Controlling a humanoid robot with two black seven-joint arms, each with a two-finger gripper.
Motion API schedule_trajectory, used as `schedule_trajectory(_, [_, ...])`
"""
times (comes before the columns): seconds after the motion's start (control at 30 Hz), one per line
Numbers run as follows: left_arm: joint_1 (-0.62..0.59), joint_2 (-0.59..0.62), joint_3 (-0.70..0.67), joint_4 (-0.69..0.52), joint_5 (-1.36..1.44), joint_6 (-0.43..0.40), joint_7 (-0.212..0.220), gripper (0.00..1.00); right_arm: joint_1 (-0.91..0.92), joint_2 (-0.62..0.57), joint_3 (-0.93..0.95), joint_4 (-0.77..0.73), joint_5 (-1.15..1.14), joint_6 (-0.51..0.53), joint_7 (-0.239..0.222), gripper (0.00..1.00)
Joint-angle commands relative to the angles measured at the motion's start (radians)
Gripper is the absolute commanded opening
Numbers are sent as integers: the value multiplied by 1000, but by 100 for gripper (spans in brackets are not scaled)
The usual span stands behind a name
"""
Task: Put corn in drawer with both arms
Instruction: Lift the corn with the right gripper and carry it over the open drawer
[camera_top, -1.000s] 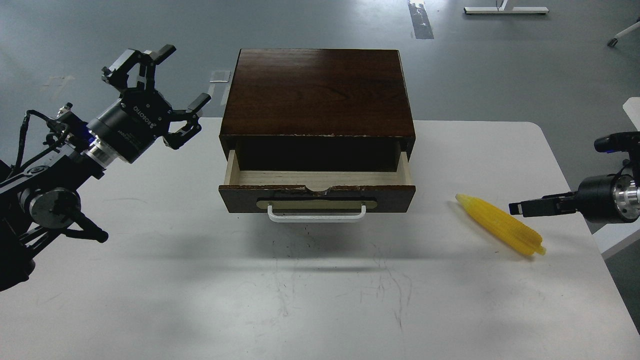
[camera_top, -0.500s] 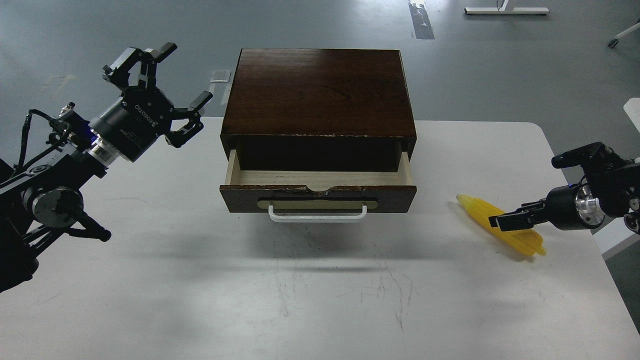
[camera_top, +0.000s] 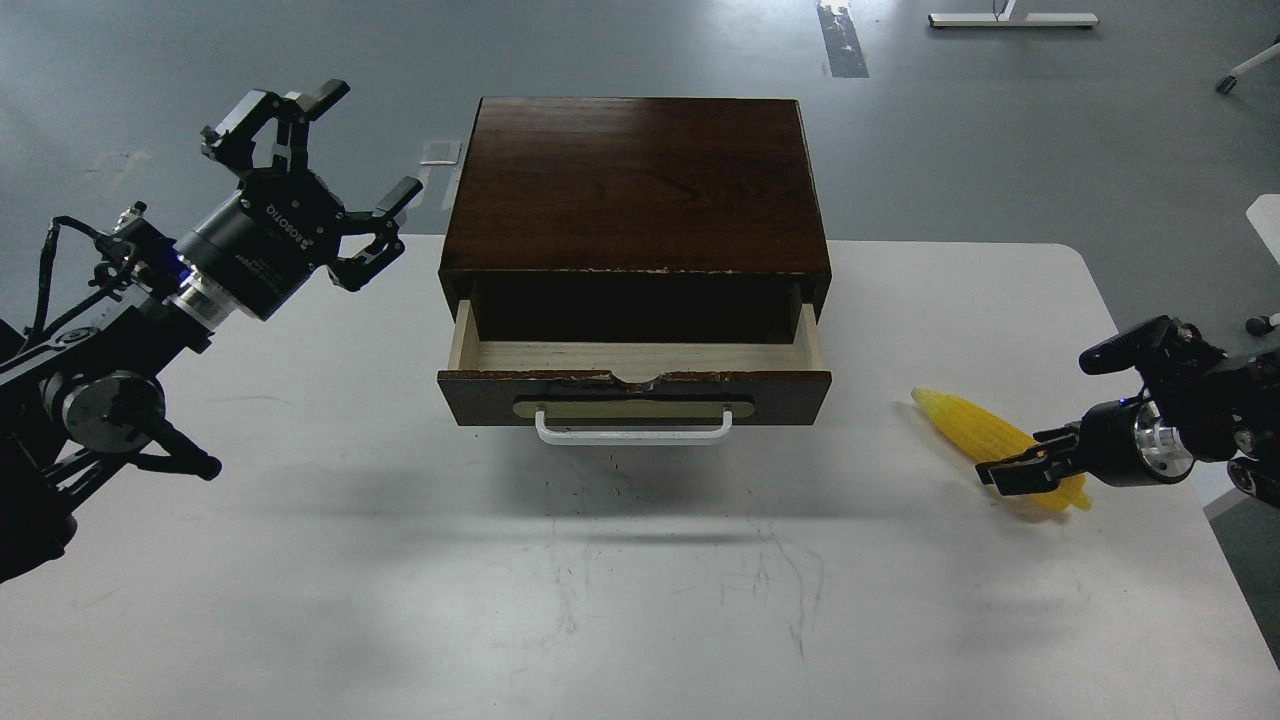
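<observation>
The yellow corn (camera_top: 968, 423) lies on the white table (camera_top: 640, 600), right of the cabinet, paler tip pointing up-left. My right gripper (camera_top: 1022, 466) is low over the corn's thick end, its dark fingers lying across the cob; the grip cannot be made out. The drawer (camera_top: 635, 392) is pulled out part way, showing pale wood with nothing visible in it, and its white bar handle (camera_top: 633, 432) faces me. My left gripper (camera_top: 325, 165) is open and empty, raised to the left of the cabinet's back corner.
The dark brown cabinet (camera_top: 637, 180) stands at the table's far middle. The table's right edge runs just past the corn. Grey floor lies beyond, with a white frame (camera_top: 1010, 18) far back.
My right gripper has moved down onto the corn's thick end. The corn, the drawer and my left arm have hardly moved.
</observation>
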Motion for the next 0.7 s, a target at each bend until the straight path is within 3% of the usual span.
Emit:
schedule_trajectory(0.0, [0,0,0,-1,0,0,0,98,7,-7,-6,4,2,-2,0,8])
schedule_trajectory(0.2, [-1,2,-2,-1,0,0,0,98,97,-10,-3,31,6,-2,0,5])
schedule_trajectory(0.47, [-1,2,-3,-2,0,0,0,98,404,-6,-4,129,26,21,0,5])
schedule_trajectory(0.67, [-1,3,-3,-2,0,0,0,98,642,49,-23,237,106,104,0,5])
